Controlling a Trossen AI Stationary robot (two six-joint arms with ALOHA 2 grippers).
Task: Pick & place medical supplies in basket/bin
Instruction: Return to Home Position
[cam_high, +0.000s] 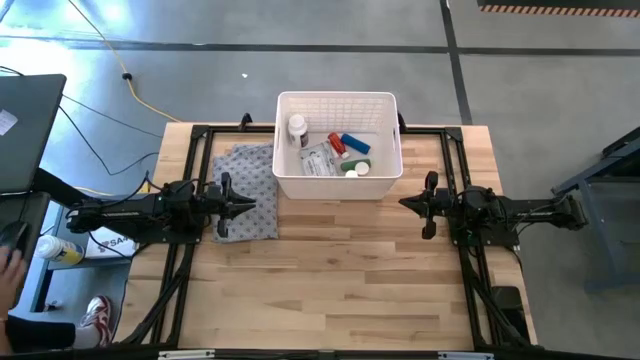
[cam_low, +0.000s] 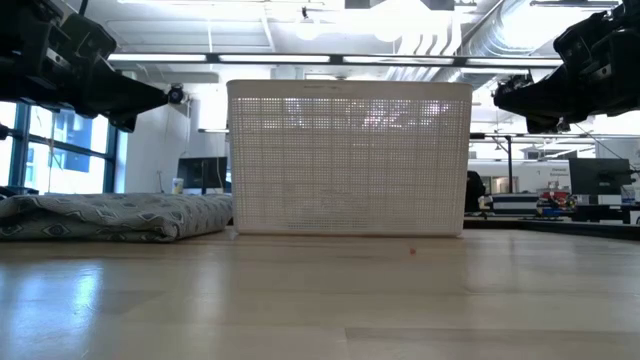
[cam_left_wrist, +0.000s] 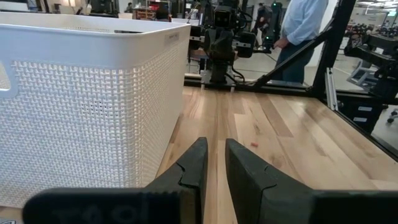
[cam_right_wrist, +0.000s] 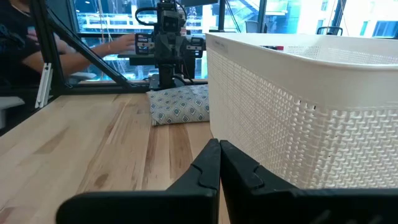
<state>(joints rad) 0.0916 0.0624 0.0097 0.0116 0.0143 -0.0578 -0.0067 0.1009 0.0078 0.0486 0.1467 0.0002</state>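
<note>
Basket: one white basket (cam_high: 338, 97), upper middle of the high view, standing on the table (cam_high: 340, 280).
Supplies: all inside the basket; one blue tube (cam_high: 356, 144), one red bottle (cam_high: 336, 143), one packet (cam_high: 318, 160), one white-capped bottle (cam_high: 297, 128).
Cloth: one grey cloth (cam_high: 255, 165), just left of the basket.
Left end effector (cam_high: 248, 207): centre left, arm level above the cloth, pointing right; fingers a narrow gap apart, empty.
Right end effector (cam_high: 405, 203): centre right, arm level, pointing left; fingers pressed together, empty.
</note>
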